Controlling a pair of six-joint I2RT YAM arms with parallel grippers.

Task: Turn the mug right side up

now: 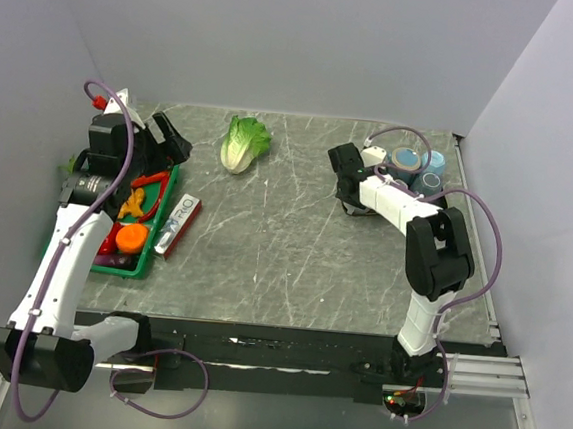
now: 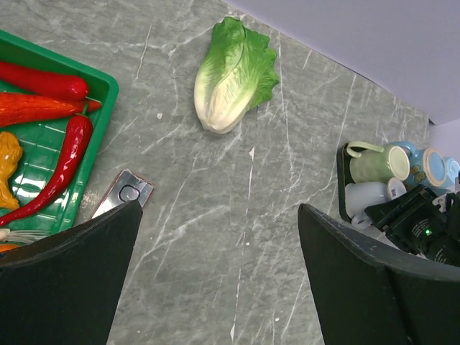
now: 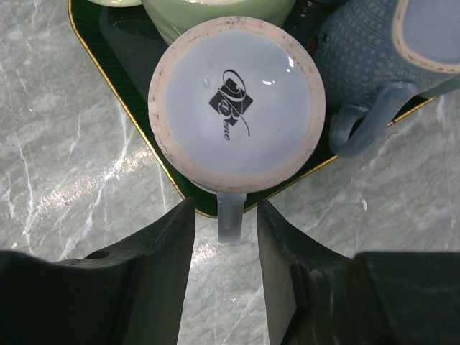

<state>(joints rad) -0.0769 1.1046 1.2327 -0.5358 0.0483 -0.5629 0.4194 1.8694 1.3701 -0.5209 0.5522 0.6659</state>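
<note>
A pale blue-white mug [image 3: 237,100] stands upside down on a dark tray [image 3: 122,50], its printed base facing up. Its handle [image 3: 230,215] sticks out over the tray's gold edge. My right gripper [image 3: 225,210] is closing with one finger on each side of the handle, and a small gap shows on both sides. In the top view the right gripper [image 1: 347,185] is at the left end of the mug tray. In the left wrist view the mug [image 2: 366,195] lies just left of the right arm. My left gripper [image 2: 219,208] is open and empty, high over the table's left side [image 1: 173,139].
A green mug [image 3: 215,14] and a blue textured mug [image 3: 374,65] crowd the same tray. A lettuce [image 1: 243,142] lies at the back centre. A green tray [image 2: 108,79] with chillies and other vegetables and a flat packet [image 1: 177,227] are on the left.
</note>
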